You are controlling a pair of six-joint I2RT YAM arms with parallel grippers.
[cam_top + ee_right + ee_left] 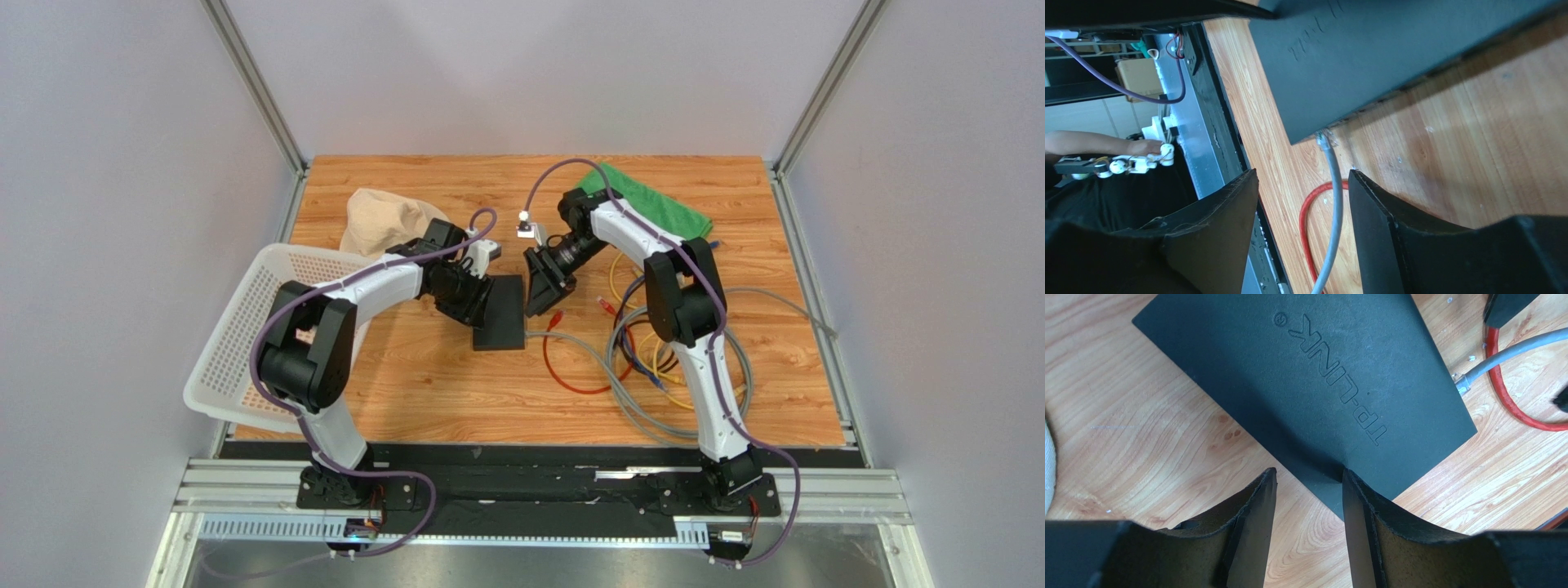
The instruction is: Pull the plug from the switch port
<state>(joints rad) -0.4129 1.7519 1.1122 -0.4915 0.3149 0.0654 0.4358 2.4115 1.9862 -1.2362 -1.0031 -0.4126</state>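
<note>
The switch (501, 314) is a flat black box on the wooden table; its lid with raised lettering fills the left wrist view (1309, 386). A grey cable (1335, 208) ends in a clear plug (1324, 139) that sits at the end socket of the switch's port edge (1389, 92). The plug also shows in the left wrist view (1463, 384). My right gripper (1303, 177) is open and hangs above and behind the grey cable without touching it. My left gripper (1309, 478) is open over the switch's opposite corner, its right fingertip (1350, 481) on the lid.
A red cable (1306, 226) loops on the table beside the grey one, within a tangle of cables (644, 361) at the right. A green cloth (656, 206) lies at the back right, a beige cloth (374, 218) at the back left, and a white basket (252, 325) overhangs the left edge.
</note>
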